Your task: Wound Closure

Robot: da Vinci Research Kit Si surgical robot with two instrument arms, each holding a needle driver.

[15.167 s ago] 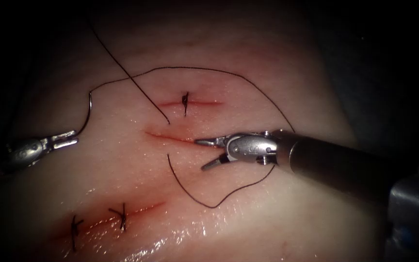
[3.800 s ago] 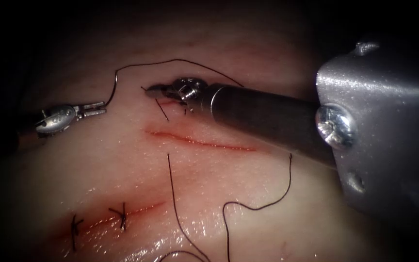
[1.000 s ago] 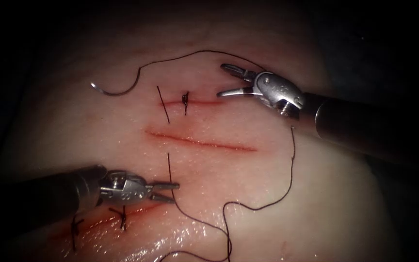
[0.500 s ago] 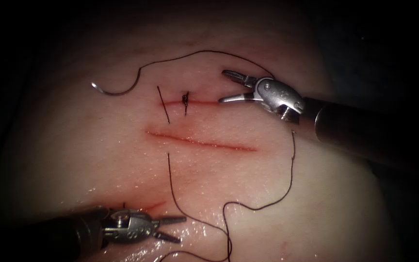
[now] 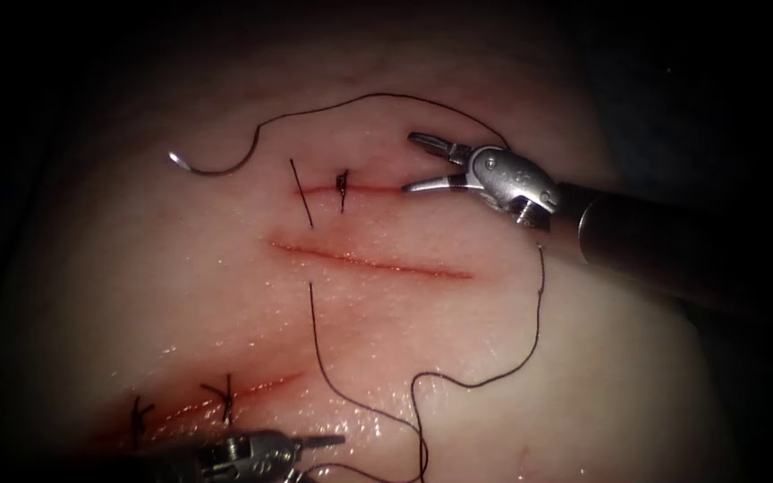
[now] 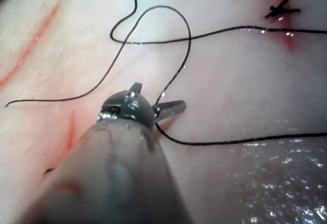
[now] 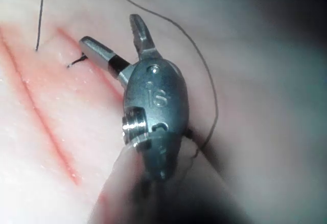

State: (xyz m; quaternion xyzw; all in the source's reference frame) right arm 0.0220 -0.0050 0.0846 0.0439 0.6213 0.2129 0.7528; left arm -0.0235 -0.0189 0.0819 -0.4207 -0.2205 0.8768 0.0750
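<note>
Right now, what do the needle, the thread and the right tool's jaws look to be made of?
Needle: looks like polished metal; it lies free on the tissue left of the upper cut, a bright glint at its tip.
Thread: thin, dark, matte, limp curves; fibre unclear.
Right tool: open jaws, holding nothing, grey brushed-looking metal with highlights.
Left tool: holds nothing.

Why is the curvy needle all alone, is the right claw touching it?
Apart. In the endoscope view the needle lies loose on the tissue, left of the top cut; the right tool, jaws open and empty, sits well away across bare tissue.
</note>
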